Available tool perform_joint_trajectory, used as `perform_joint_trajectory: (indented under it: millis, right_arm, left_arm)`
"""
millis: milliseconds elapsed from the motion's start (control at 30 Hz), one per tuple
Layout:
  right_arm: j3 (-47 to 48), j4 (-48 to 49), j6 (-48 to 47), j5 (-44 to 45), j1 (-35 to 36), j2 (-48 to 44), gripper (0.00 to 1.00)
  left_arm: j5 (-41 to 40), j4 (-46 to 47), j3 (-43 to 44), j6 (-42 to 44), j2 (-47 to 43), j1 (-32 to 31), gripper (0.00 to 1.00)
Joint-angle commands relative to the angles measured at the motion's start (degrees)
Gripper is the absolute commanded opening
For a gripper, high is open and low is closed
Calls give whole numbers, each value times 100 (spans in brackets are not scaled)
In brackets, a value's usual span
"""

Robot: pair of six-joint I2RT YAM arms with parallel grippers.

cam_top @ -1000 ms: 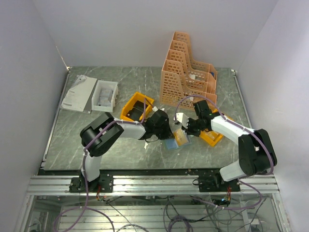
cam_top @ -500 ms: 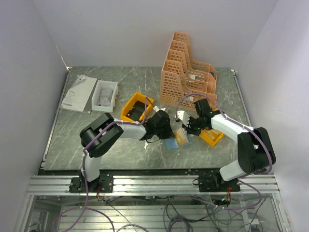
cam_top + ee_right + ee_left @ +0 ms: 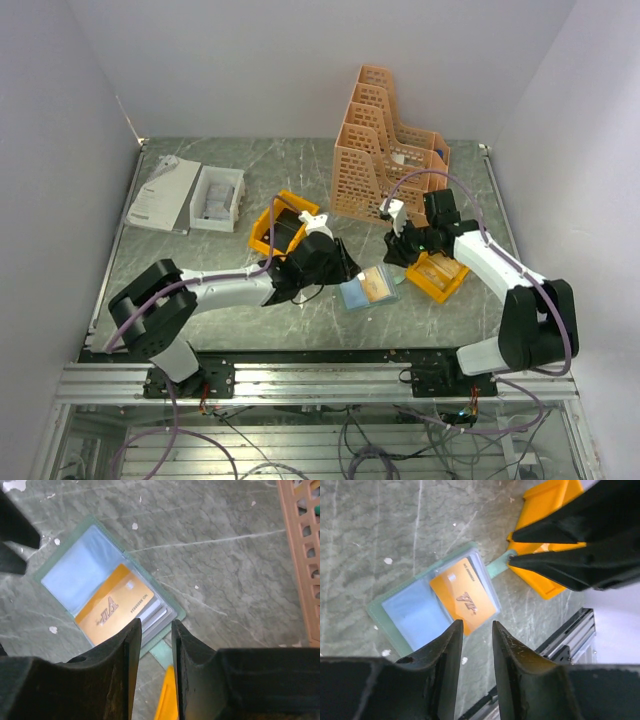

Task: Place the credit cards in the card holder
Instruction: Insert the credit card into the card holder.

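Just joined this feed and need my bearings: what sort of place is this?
Probably a lab robot test cell: plain white walls box in a marble-patterned table, an aluminium rail runs along its near edge, and an orange file rack stands as an office prop.

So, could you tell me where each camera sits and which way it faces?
Top external: above and behind the arms, looking down on the table; both arms show.
Left wrist: on the left arm, facing down at the open wallet; left hand shows.
Right wrist: on the right arm, facing down at the wallet; right hand shows.
Shared: all three see the wallet holding an orange card.
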Motion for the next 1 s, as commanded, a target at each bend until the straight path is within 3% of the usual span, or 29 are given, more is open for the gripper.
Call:
perform_joint_trajectory:
  millis: [0, 200, 333, 667, 967]
  right_arm:
    - [243, -194, 652, -198, -30, 417, 32]
    - [330, -277, 877, 218, -31, 855, 34]
    - [339, -230, 1005, 505, -30, 970, 29]
    - [400, -321, 995, 945, 15, 1411, 10]
    - [422, -343, 1010, 1021, 82, 1561, 8]
  left_arm:
    - [-839, 106, -237, -468, -155, -290, 42]
    - [-1156, 9, -71, -1262, 401, -593, 42]
    - [-1252, 418, -53, -1458, 721, -666, 41]
    - [-1320, 351, 437, -1674, 1372, -683, 44]
    - [-1489, 51, 729, -1764, 1648, -683, 48]
